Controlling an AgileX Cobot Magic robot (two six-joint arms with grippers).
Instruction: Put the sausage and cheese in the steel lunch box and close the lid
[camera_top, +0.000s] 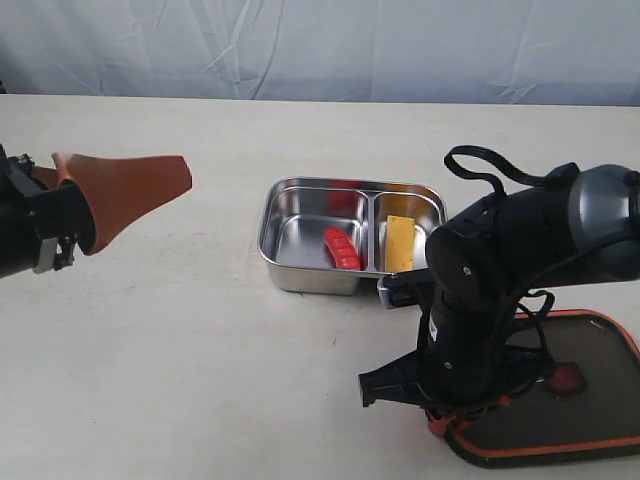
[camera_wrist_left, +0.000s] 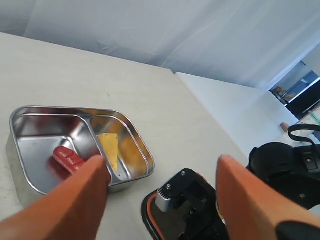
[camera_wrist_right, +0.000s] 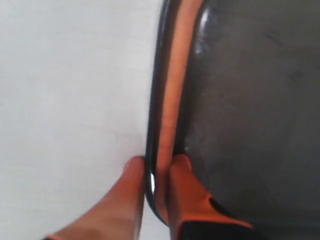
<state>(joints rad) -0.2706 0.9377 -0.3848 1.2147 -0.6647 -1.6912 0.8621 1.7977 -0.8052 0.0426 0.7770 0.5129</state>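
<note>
Right gripper (camera_wrist_right: 152, 167): fingers pressed together on the rim of the lid (camera_wrist_right: 250, 100), one orange finger outside the edge and one inside, both touching it. The pinch sits at the lid's near-left edge in the exterior view, under the bent right arm.

Lid: dark, orange-trimmed, flat on the table (camera_top: 180, 350) at the front right, near the steel lunch box (camera_top: 300, 275) but apart from it. Whether any edge is off the surface cannot be told.

Steel lunch box: open, mid-table. The sausage (camera_top: 341, 248) lies in the larger compartment against the divider. The cheese (camera_top: 400, 243) lies in the smaller one.

Left gripper (camera_wrist_left: 161, 167): fingers partly open, holding nothing, hanging above the table at the left, well apart from the box.

Progress, judged: both foods are loaded. The lid is gripped but not yet on the box, so carrying, seating and closing it remain.

Edges and room:
- The grip is on a thin rim only, so the lid may tilt or slip when raised
- The right arm's elbow stands just beside the box's near-right corner, leaving little clearance there
- Bare table lies left of and in front of the box
- The space directly above the box is free
</note>
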